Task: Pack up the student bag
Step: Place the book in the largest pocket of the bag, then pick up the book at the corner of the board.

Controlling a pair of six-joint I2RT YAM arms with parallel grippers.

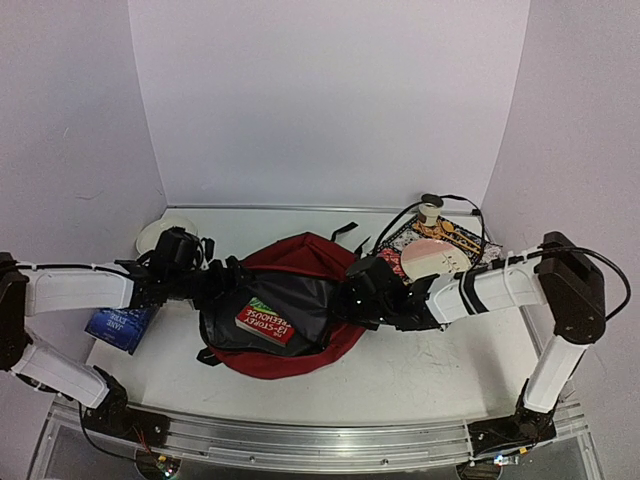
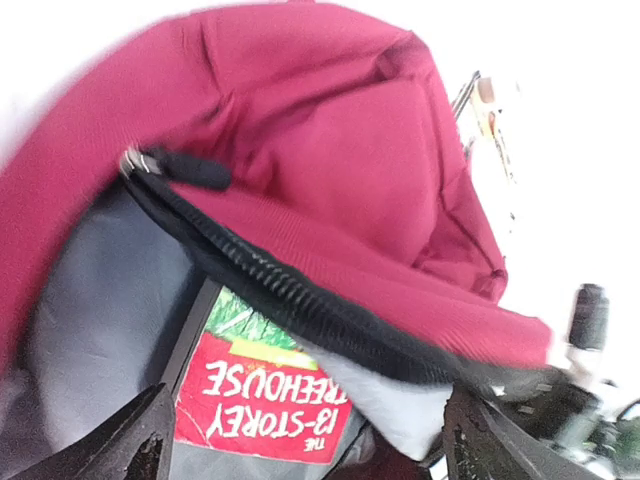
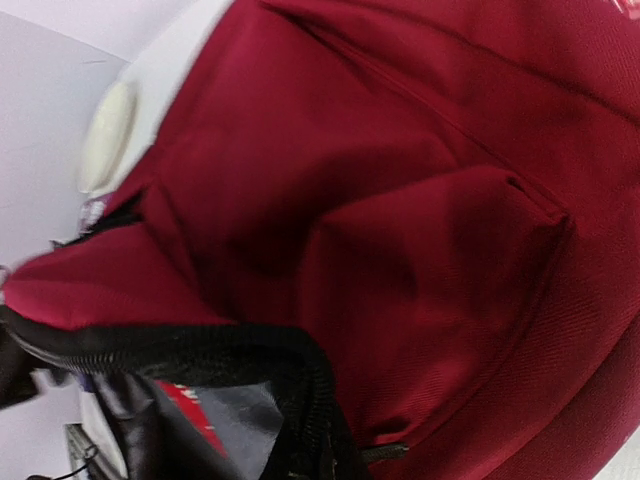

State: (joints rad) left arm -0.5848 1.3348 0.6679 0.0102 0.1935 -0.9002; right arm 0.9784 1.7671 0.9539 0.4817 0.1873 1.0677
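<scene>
Your left gripper (image 2: 305, 410) stands released, its two dark fingers (image 2: 135, 440) spread wide at the mouth of the student bag (image 1: 300, 258), with nothing caught between them. In the gap between those fingers, just past the tips, you see the red-covered book (image 2: 265, 395) lying inside the bag on the grey lining, its title upside down to you. Above the fingers the black zipper edge (image 2: 290, 290) runs slantwise across the opening. The zip pull (image 2: 185, 168) sits at the upper left end of it, and the dark red flap rises beyond. Your right gripper (image 1: 352, 297) is clenched at the opposite rim of the opening, facing the left fingers across the book. You cannot tell whether any fabric is pinched in it, as its wrist view shows only blurred red cloth and the black rim. The bag lies on the table (image 1: 400, 370) between your two grippers. A blue book (image 1: 120, 326) lies to the left of the left fingers, outside the bag, and a white disc (image 1: 432, 258) lies behind those fingers.
</scene>
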